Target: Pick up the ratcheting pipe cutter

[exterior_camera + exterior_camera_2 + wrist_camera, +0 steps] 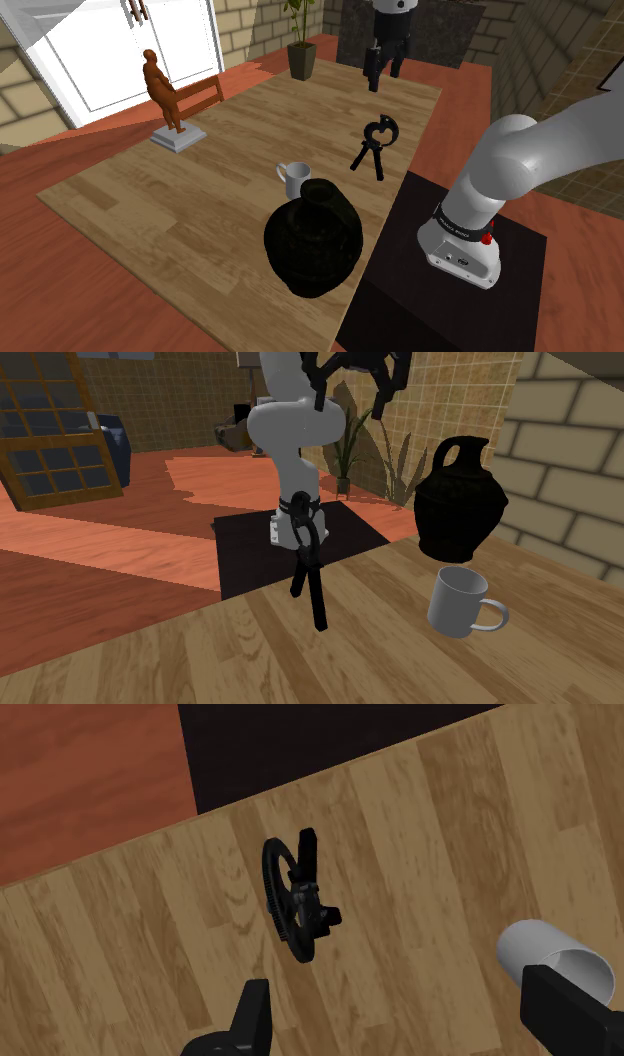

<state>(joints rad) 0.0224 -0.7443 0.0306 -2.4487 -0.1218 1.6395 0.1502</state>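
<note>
**Operator:** Where's my room to move?
**Spotter:** Your cutter (374,146) stands on the table (180,190), apart from the mug (294,178), between it and the table edge by the stand (410,210). There is bare wood all round it.
**Operator:** And the arm?
**Spotter:** Your gripper (385,72) hangs high above the table, pointing down, fingers spread wide, holding nothing.
**Operator:** Which way does it stand?
**Spotter:** Its ring head is on top, and its handles splay down to the table.

Home, brick walls (255,25), potted plant (301,45), figurine (163,95)
</note>
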